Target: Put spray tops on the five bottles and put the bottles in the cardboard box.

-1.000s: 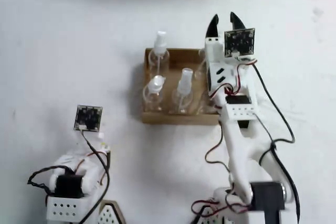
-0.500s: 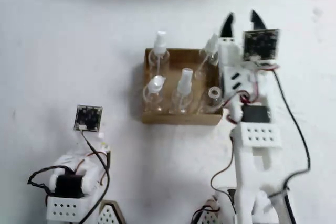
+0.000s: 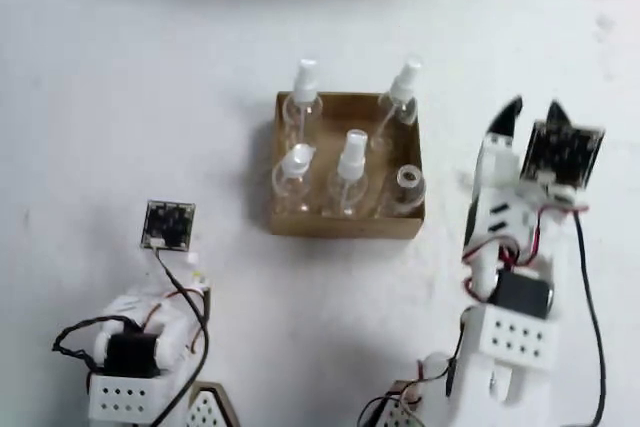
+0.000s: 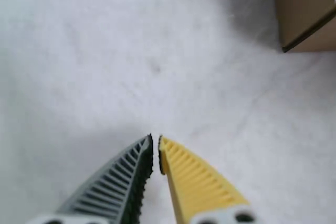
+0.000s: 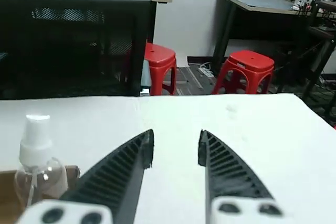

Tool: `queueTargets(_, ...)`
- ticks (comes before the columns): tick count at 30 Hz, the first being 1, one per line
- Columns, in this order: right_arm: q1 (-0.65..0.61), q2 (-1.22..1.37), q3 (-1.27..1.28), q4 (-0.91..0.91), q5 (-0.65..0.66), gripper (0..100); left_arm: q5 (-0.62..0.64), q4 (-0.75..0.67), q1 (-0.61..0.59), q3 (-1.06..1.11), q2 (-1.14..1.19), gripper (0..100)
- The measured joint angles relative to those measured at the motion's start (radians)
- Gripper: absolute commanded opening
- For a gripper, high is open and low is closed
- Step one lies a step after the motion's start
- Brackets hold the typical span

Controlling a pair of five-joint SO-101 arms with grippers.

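**Right arm pulled back from the box**

Since a second ago the right gripper point(image 3: 532, 112) point(image 5: 176, 145) has drawn back from over the cardboard box point(image 3: 345, 225) to the near right of the table point(image 3: 150, 77). Its black jaws are partly open and empty. The box holds four spray-topped bottles point(image 3: 350, 169) and, in its near right corner, one topless bottle point(image 3: 408, 187). The left gripper point(image 4: 155, 148) is closed on nothing above bare table, with a box corner point(image 4: 307, 9) nearby. Two red stools point(image 5: 247, 66) stand beyond the table.

White table point(image 3: 140, 67) under a bright room light.
A cardboard box point(image 3: 345, 223) sits near its middle; the left arm point(image 3: 128, 362) and right arm point(image 3: 508, 332) stand at the near edge.
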Motion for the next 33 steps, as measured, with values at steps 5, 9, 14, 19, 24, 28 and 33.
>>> queueTargets(5,0.074,-0.216,0.262,-0.02,0.0,11.4,0.0,0.0,0.0,0.0,0.0,2)
queueTargets(9,0.144,-0.42,0.476,-0.021,0.0,11.3,0.0,0.0,0.0,0.0,0.0,2)
queueTargets(14,0.198,-0.666,0.555,0.084,0.0,11.3,0.0,0.0,0.0,0.0,0.0,2)
queueTargets(19,0.206,-0.651,0.571,0.258,0.002,11.5,0.0,0.0,0.0,0.0,0.0,2)
queueTargets(24,0.235,-0.652,0.572,0.321,0.002,11.5,0.0,0.0,0.0,0.0,0.0,2)
queueTargets(28,0.25,-0.652,0.572,0.361,0.003,11.6,0.0,0.0,0.0,0.0,0.0,2)
queueTargets(33,0.252,-0.652,0.572,0.399,0.003,11.6,0.0,0.0,0.0,0.0,0.0,2)
